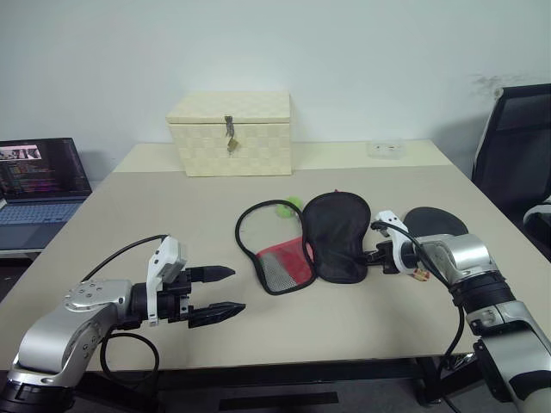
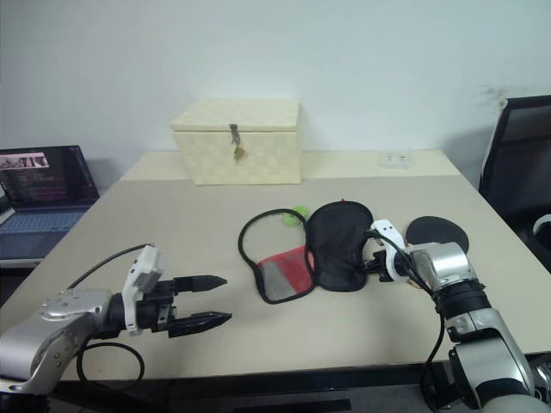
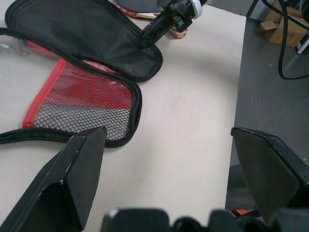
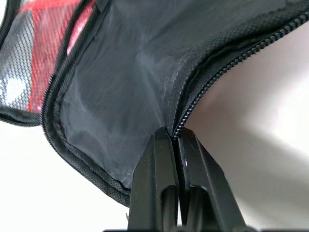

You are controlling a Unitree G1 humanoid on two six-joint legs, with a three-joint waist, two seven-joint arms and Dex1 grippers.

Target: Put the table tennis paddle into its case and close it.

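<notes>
The case (image 1: 336, 232) lies unzipped in the middle of the table, its black flap folded out beside the red mesh pocket (image 1: 284, 265), and a green pull tag (image 1: 294, 204) shows at its far edge. My right gripper (image 1: 372, 256) is shut on the flap's zip edge (image 4: 193, 104). The table tennis paddle (image 1: 435, 221) lies flat just beyond that wrist, black face up, its handle mostly hidden by the arm. My left gripper (image 1: 222, 292) hovers open near the table's front left, apart from the case and pointing toward it.
A cream chequered latched box (image 1: 231, 133) stands at the back of the table (image 1: 172, 224). An open laptop (image 1: 39, 185) sits off the left side and a black chair (image 1: 516, 146) stands at the right. A small clear item (image 1: 385, 148) lies at the back right.
</notes>
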